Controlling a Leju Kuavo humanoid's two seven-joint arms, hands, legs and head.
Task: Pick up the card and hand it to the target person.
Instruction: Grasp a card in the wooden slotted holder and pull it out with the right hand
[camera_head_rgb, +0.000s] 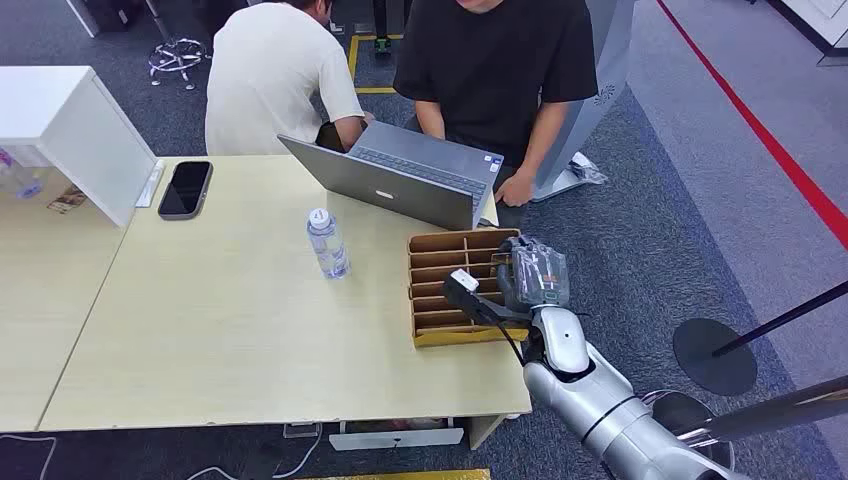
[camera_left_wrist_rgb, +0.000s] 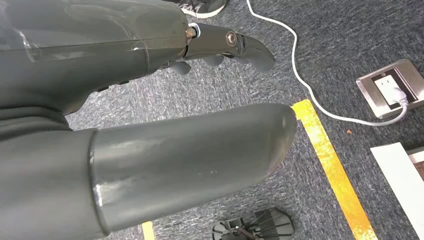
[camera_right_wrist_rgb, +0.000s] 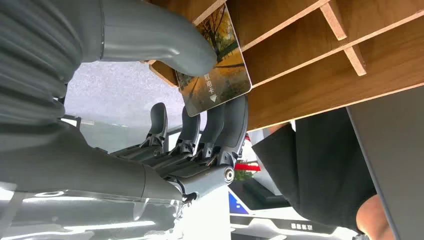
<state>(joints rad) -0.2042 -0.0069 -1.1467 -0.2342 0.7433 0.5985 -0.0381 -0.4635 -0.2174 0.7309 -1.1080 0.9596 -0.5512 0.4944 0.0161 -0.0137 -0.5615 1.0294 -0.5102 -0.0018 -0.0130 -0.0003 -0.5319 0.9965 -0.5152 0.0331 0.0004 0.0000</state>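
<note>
Currently, the left hand (camera_left_wrist_rgb: 220, 47) hangs over carpet, fingers open and extended, holding nothing. Further right, the wooden divider box (camera_head_rgb: 432, 300) sits at the table edge (camera_head_rgb: 300, 405), where the right hand (camera_head_rgb: 530, 275) pinches the card (camera_right_wrist_rgb: 215, 65) between thumb (camera_right_wrist_rgb: 165, 42) and fingers (camera_right_wrist_rgb: 227, 125) at the box's compartments.

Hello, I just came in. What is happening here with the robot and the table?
The robot's right hand is at the wooden divider box on the table, pinching a card between its thumb and fingers, the card still at the box. Its left hand hangs over the carpet, holding nothing. Two people sit behind the table at an open laptop. A water bottle and a phone sit nearby.
</note>
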